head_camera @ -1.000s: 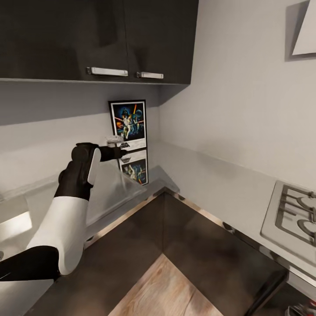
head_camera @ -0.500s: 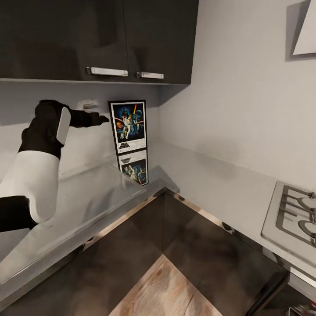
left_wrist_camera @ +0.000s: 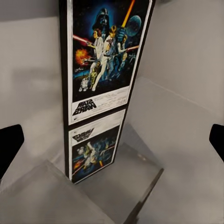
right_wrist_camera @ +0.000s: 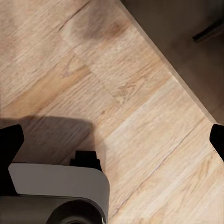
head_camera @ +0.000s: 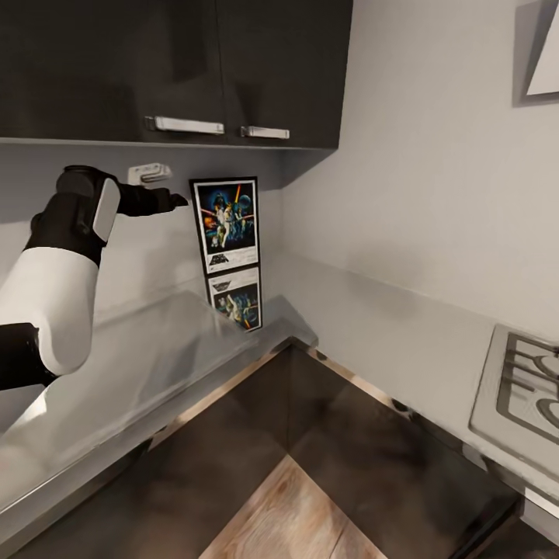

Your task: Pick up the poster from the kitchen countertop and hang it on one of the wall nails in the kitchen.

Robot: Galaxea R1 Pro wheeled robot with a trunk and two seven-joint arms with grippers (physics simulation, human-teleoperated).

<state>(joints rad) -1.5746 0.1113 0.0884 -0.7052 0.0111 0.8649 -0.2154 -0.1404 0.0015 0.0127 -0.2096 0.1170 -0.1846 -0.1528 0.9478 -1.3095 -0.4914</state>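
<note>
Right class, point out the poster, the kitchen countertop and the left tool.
poster (head_camera: pixel 226 219), head view, middle of the picture.
kitchen countertop (head_camera: pixel 155 349), head view, bare top left of the corner.
left tool (head_camera: pixel 177 200), head view, fingertips.

A home kitchen: dark wall cabinets (head_camera: pixel 171 70), L-shaped steel countertop (head_camera: pixel 373 326), gas hob (head_camera: pixel 524 388).

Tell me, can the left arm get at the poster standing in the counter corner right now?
Probably yes. The left gripper is open, level with the top of the poster and just beside it, nothing between them. The poster stands upright on the kitchen countertop against the wall, so only its edges offer grip.
</note>
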